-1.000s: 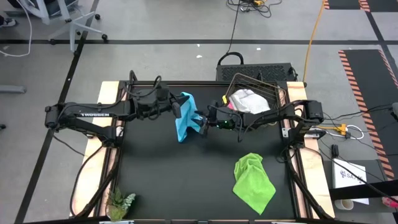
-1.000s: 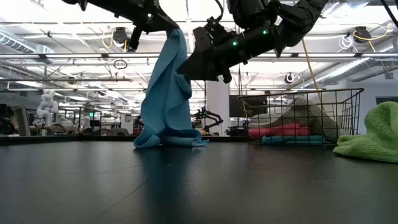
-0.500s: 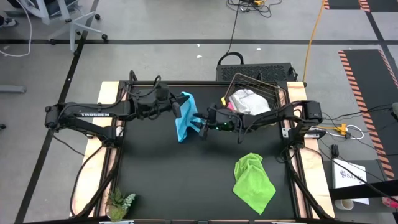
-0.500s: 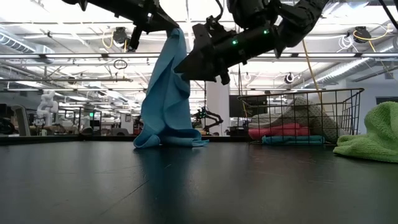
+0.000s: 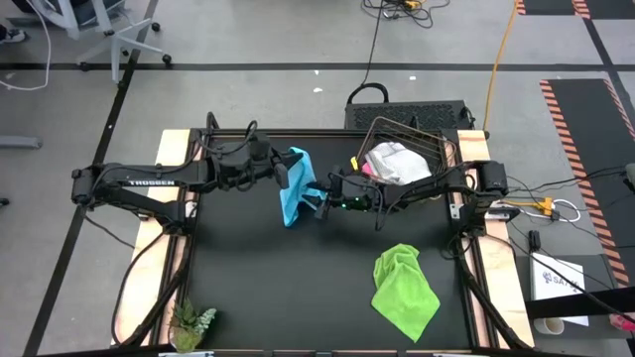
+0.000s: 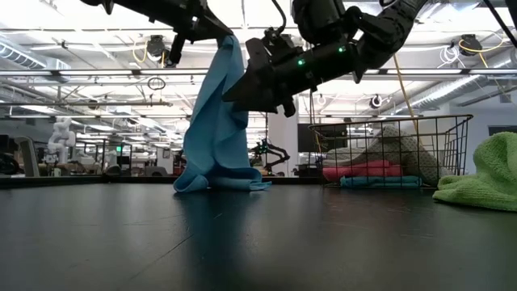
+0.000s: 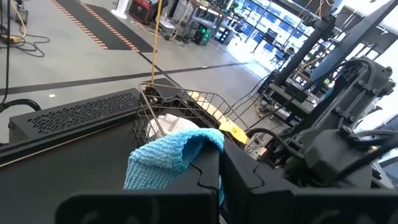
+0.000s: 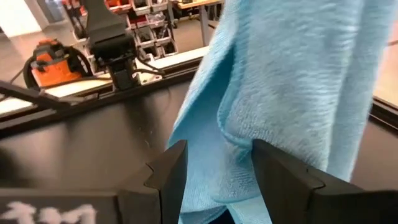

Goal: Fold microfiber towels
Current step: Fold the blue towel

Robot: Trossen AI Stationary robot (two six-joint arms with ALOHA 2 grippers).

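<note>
A light blue microfiber towel [image 5: 295,193] hangs from my left gripper [image 5: 288,171], which is shut on its top end, high over the table's middle. The towel's lower end [image 6: 218,182] lies bunched on the black table. My right gripper [image 6: 234,95] is open at the towel's hanging right edge, about halfway up. In the right wrist view its two fingers [image 8: 168,171] stand on either side of a fold of the towel [image 8: 292,74]. A lime green towel [image 5: 405,288] lies crumpled at the near right. My left gripper pinches the towel's top end [image 7: 186,152] between its two fingers, coming about level from the table's left. A bunch of cloth sticks out past the fingertips. The towel hangs slack below the fingers, its lower end on the table. My right gripper: whether it touches the towel, I cannot tell.
A wire basket [image 5: 437,149] stands at the far right with a white-grey towel [image 5: 397,162] in it; the low view also shows a pink one [image 6: 363,170] and a blue one [image 6: 380,182] inside. A small green plant [image 5: 189,322] stands at the near left corner.
My right gripper has crept toward the table's left, onto the hanging towel's edge, and has stayed open. The towel hangs as before.
</note>
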